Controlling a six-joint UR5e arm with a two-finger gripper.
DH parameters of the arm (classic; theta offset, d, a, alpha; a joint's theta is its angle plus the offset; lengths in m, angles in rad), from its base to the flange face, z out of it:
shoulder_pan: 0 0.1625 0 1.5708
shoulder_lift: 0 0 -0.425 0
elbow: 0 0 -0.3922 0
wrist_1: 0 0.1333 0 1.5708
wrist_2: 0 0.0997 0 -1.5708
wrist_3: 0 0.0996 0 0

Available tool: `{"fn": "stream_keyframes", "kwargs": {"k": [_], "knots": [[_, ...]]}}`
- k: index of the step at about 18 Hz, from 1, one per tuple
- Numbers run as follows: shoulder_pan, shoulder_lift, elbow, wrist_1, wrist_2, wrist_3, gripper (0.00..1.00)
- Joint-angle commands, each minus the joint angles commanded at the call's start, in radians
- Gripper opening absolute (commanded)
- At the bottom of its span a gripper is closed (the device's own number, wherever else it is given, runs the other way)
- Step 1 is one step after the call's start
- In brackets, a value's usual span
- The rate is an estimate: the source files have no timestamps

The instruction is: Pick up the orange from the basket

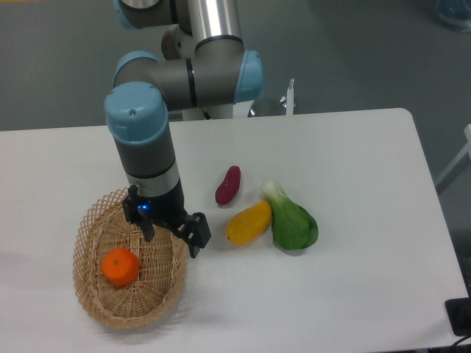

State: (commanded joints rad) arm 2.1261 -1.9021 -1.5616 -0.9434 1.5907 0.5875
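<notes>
Meanwhile, the gripper point(171, 237), jaws spread and holding nothing, hangs above the basket point(90, 220), with the orange point(120, 266) lower-left of its fingertips.

One white desk point(353, 147) holds one wicker basket point(92, 298) with one orange point(120, 266) inside. Outside it lie one purple sweet potato point(228, 185), one yellow mango point(249, 223) and one green bok choy point(292, 220). One robot arm point(147, 147).

White table point(353, 147), rounded corner; grey floor point(59, 66) behind; even light.
</notes>
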Motion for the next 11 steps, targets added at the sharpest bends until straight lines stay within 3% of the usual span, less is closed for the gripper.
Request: {"fn": "stream_keyframes", "kwargs": {"k": [11], "knots": [[-0.003, -0.008, -0.003, -0.002, -0.006, -0.049, 1.00]]}}
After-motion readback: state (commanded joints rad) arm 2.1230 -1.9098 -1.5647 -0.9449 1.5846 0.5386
